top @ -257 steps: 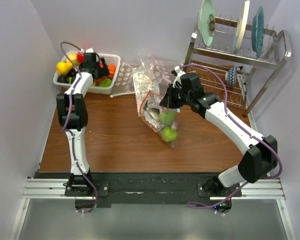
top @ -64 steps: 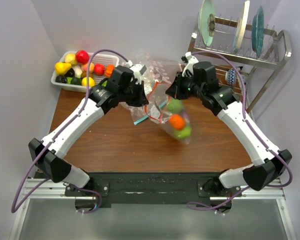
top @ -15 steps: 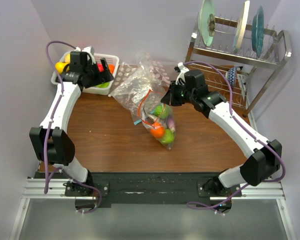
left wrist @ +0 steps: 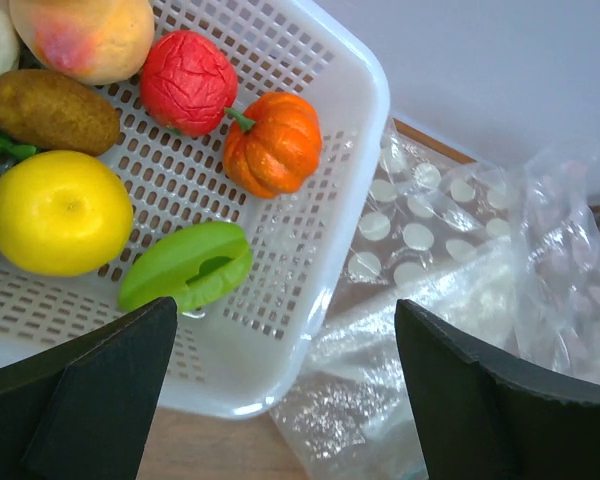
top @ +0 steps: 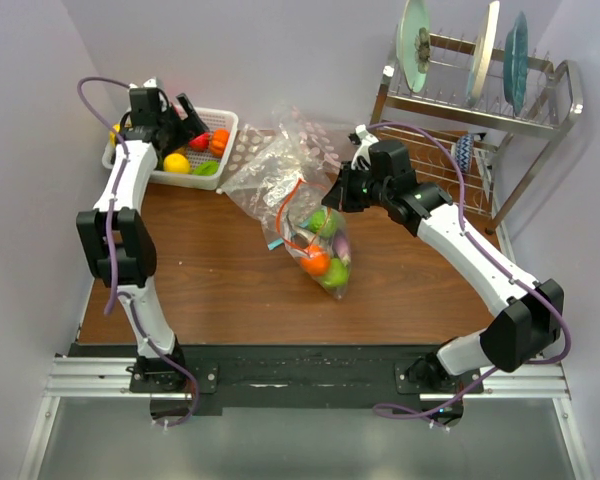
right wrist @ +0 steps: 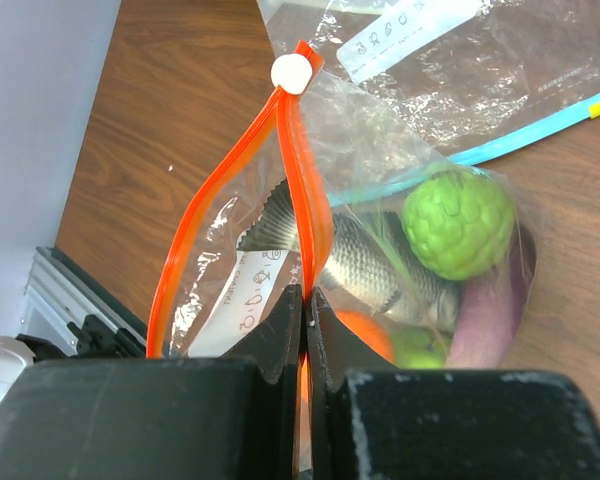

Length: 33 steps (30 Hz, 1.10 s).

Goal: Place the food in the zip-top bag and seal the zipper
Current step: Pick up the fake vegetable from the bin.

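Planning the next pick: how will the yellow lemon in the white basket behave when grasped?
The yellow lemon looks round and glossy, so it may slip or roll under a squeeze. It lies loose in the white basket, so a nudge would probably shift it. Its smooth moulded look suggests it is light and rigid.

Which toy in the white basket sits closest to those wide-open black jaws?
The flat green piece, at the near edge of the basket beside the yellow lemon; the orange pumpkin lies farther back.
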Each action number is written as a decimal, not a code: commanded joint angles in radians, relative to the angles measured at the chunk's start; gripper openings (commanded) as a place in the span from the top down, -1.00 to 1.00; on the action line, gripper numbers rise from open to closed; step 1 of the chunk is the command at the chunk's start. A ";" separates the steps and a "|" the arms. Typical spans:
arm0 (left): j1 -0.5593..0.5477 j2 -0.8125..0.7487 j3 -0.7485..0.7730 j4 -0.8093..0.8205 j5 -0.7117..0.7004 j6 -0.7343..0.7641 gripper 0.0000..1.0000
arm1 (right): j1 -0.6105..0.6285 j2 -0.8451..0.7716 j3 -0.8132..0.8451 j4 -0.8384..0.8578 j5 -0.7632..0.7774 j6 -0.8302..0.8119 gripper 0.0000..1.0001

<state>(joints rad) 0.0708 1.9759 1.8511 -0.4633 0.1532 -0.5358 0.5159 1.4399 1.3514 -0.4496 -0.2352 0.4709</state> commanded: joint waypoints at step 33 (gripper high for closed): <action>0.029 0.402 0.168 0.353 -0.010 -0.483 -1.00 | -0.004 0.020 0.061 -0.032 0.039 -0.038 1.00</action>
<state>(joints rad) 0.0872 2.3390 1.9545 -0.1497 0.1631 -0.9722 0.5159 1.4635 1.3609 -0.4660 -0.2203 0.4534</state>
